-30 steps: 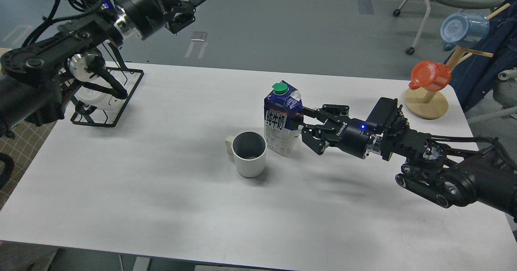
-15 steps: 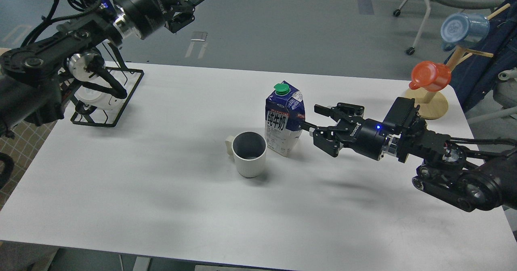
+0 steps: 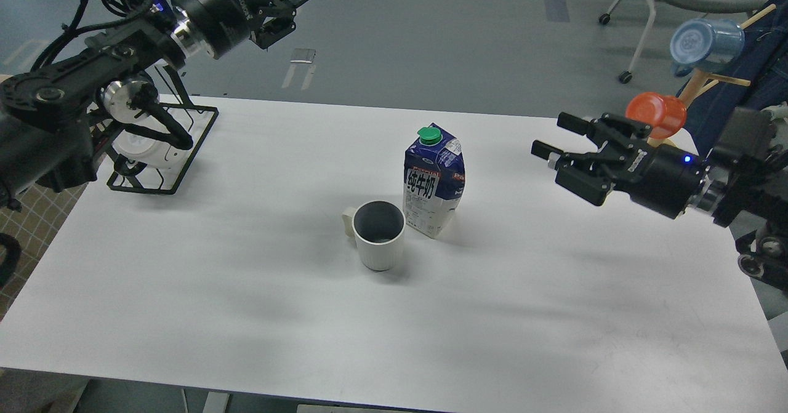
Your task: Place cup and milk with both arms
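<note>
- Two arms of ours show in the head view, one from each side, both raised clear of the white counter.
- Our left arm climbs from the left edge toward the top of the view. Its left pincer points right, out past the counter's far edge above the grey floor. One finger juts out at the top, and the pair is dark and wide open.
- Below that arm, a black wire rack sits on the counter's far left corner with something white in it.
- Our right arm reaches in level from the right edge, with a small blue light on its wrist. Its right pincer points left, fingers spread apart and holding nothing, well apart from the carton.
- Behind that wrist, a small orange cup and a translucent blue cup hang on a wooden stand.
- Near the middle of the counter, the milk stands upright, green cap on top.
- Just beside it, at its front left, the cup stands upright, mouth open, handle turned to the left. We cannot tell if the two touch.
</note>
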Controlling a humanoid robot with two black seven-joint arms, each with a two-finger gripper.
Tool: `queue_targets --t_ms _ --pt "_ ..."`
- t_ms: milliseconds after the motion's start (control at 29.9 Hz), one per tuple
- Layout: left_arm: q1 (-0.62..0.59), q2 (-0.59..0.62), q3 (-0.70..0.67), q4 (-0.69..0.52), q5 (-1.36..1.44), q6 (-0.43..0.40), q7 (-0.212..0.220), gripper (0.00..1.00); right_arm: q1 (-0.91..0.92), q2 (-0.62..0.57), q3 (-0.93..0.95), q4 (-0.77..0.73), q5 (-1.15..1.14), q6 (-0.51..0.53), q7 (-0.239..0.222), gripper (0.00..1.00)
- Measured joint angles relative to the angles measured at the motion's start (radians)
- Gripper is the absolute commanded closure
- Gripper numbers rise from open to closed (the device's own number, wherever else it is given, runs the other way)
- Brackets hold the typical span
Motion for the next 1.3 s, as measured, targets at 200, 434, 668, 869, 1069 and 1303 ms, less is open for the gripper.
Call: queue_targets --t_ms 200,434,668,869,1069,1303 --pt "-0.003 -0.001 -0.029 0.003 -0.004 0.000 0.000 0.02 0.054 0.022 0.170 -0.111 0.325 0.145 0.000 0.00" --pt "0.008 -0.044 -0.058 0.028 -0.004 0.000 0.000 0.02 0.076 0.284 0.357 -0.484 0.606 0.407 0.000 0.00" --pt "0.021 -0.146 -0.126 0.210 -0.012 0.000 0.084 0.02 0.077 0.572 0.504 -0.842 0.800 0.614 0.000 0.00" --pt "0.025 -0.301 -0.253 0.454 -0.019 0.000 0.158 0.02 0.067 0.747 0.612 -1.037 0.925 0.811 0.000 0.00" --pt "0.057 -0.371 -0.291 0.518 -0.028 0.000 0.148 0.02 0.028 0.793 0.640 -1.064 1.057 0.942 0.000 0.00" --pt "0.063 -0.372 -0.291 0.514 -0.046 0.000 0.128 0.02 0.013 0.812 0.641 -1.112 1.109 0.977 0.000 0.00"
